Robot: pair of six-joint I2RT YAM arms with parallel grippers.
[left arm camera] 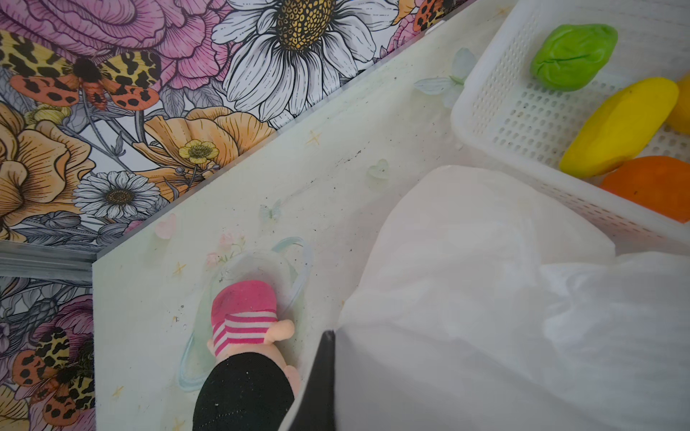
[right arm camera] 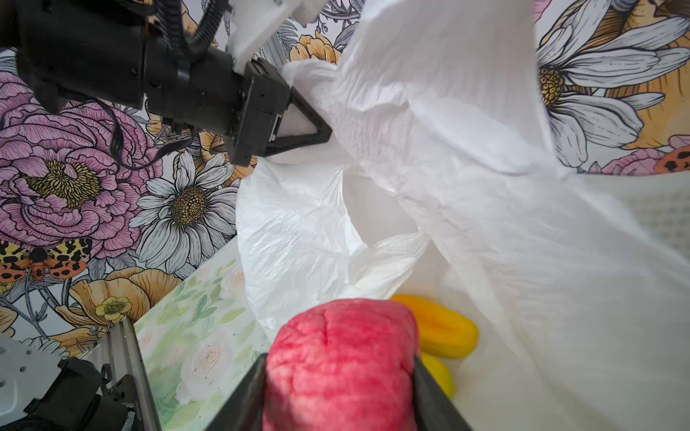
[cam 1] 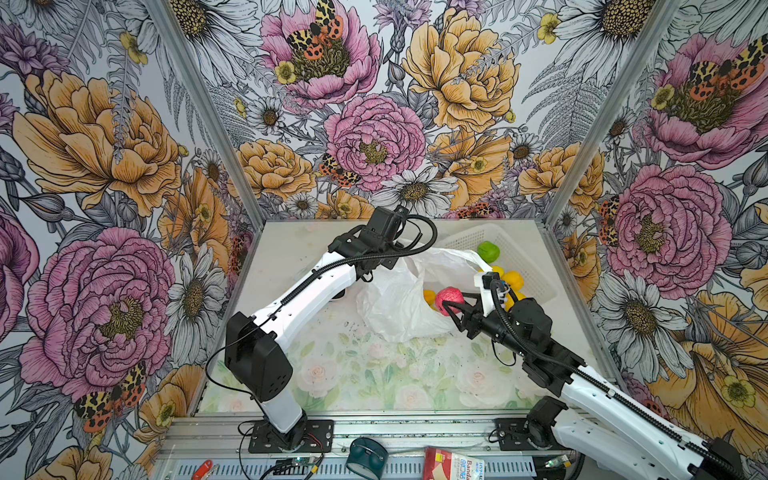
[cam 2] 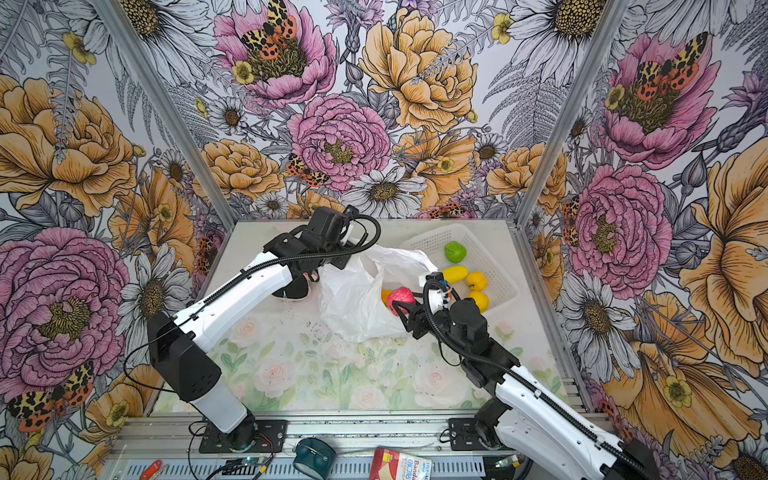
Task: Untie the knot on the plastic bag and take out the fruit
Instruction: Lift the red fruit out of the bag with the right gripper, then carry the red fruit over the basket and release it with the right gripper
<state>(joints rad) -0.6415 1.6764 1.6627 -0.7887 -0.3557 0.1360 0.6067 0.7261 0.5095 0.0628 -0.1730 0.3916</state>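
The plastic bag (cam 1: pixel 395 303) (cam 2: pixel 353 291) lies crumpled and open in the middle of the table. My left gripper (right arm camera: pixel 321 130) (left arm camera: pixel 334 343) is shut on its far edge and holds that edge up. No knot shows. My right gripper (cam 1: pixel 449 307) (cam 2: pixel 399 306) (right arm camera: pixel 339 367) is shut on a pink-red fruit (right arm camera: pixel 336 332) at the bag's mouth. An orange-yellow fruit (right arm camera: pixel 437 328) and a yellow one (right arm camera: pixel 440 373) lie just behind it inside the bag. A green fruit (cam 1: pixel 488 251) (left arm camera: pixel 573 56), a long yellow one (cam 2: pixel 454 274) (left arm camera: pixel 619 127), an orange one (left arm camera: pixel 649 186) and more yellow ones (cam 2: pixel 476 280) sit in the basket.
A white perforated basket (cam 1: pixel 534 270) (cam 2: pixel 432 237) (left arm camera: pixel 496 112) stands at the back right, touching the bag. A doll in pink-and-white stripes with a black part (left arm camera: pixel 242 324) (cam 2: pixel 297 291) lies under my left arm. Tape (cam 1: pixel 368 457) and a red box (cam 1: pixel 453 463) rest on the front rail.
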